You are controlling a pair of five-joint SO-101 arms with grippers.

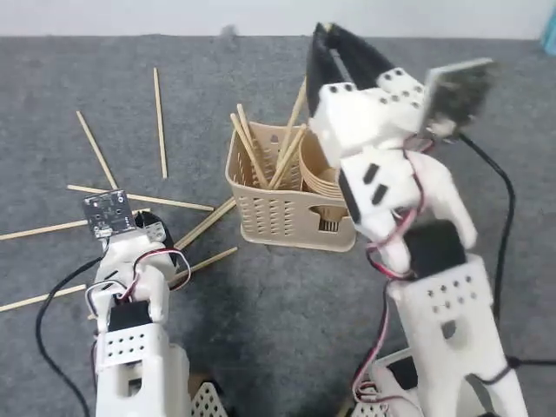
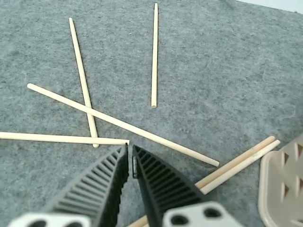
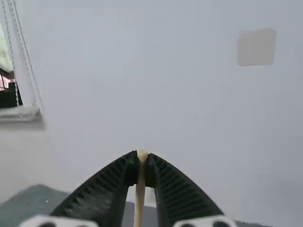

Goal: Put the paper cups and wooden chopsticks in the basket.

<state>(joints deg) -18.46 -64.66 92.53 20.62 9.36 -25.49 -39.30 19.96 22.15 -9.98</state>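
Well under way, by the look of it, but not finished. Already inside the basket [image 1: 278, 215]: a nested stack of paper cups [image 1: 318, 172] and a bundle of wooden chopsticks [image 1: 268, 155] leaning upright against its wall. Left to do, judging from the bench [image 1: 226, 339]: several loose chopsticks [image 1: 160, 122] scattered on the left arm's side of the basket, two of them lying just beside its base, the rest farther off, some crossing one another. Raised above and beyond the basket, the right gripper [image 3: 141, 158], jaws clenched on a single chopstick [image 3: 139, 198], probably the next one due for the basket. Low over the scattered sticks, away from the basket, the left gripper [image 2: 130, 152], jaws drawn nearly together with nothing between them. Hard to make out: the number of cups in the stack, with only rims clear of the basket wall; whether the held chopstick's lower end already reaches into the basket, its lower part showing over the basket beside the right arm; the far ends of some loose sticks, cut off at the picture's edge or tucked under the left arm.
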